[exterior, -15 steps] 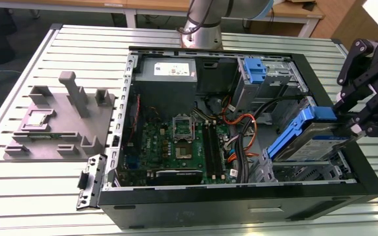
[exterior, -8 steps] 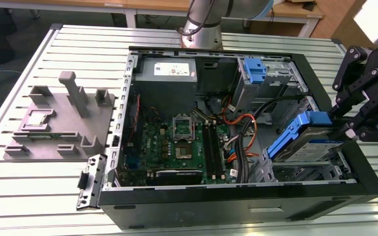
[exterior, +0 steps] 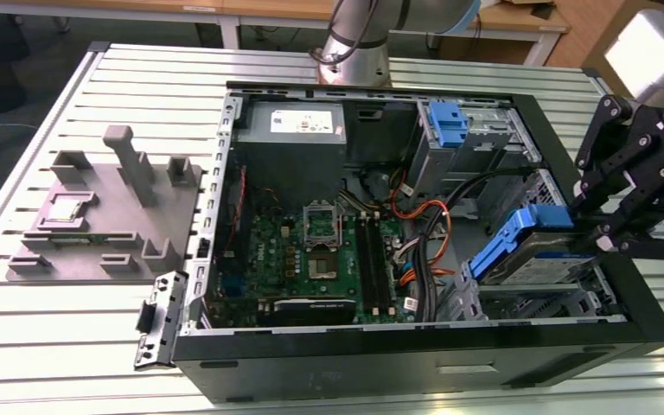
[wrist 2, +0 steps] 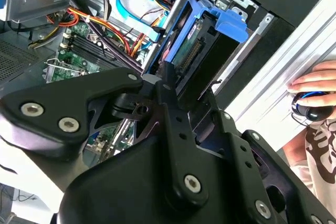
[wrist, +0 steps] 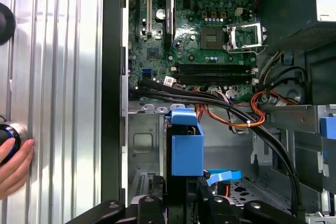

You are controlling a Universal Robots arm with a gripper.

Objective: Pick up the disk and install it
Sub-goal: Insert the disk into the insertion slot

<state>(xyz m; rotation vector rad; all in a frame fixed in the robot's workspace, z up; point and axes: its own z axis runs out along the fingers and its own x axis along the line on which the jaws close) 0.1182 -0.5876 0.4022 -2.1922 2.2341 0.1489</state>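
gripper [exterior: 604, 226]: closed on the disk's end, so you carry it by the bracket.
disk [exterior: 526, 257]: held tilted over the case's corner at the exterior view's right, probably angled to slide in.
case [exterior: 424, 333]: lies open for access.

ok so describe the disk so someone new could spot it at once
Start at the open black computer case on the slatted table. At its end on the exterior view's right, the black gripper holds the disk, a silver slab in a bright blue bracket. Unlike the blue-handled drive bay seated in the far corner, it hangs tilted.
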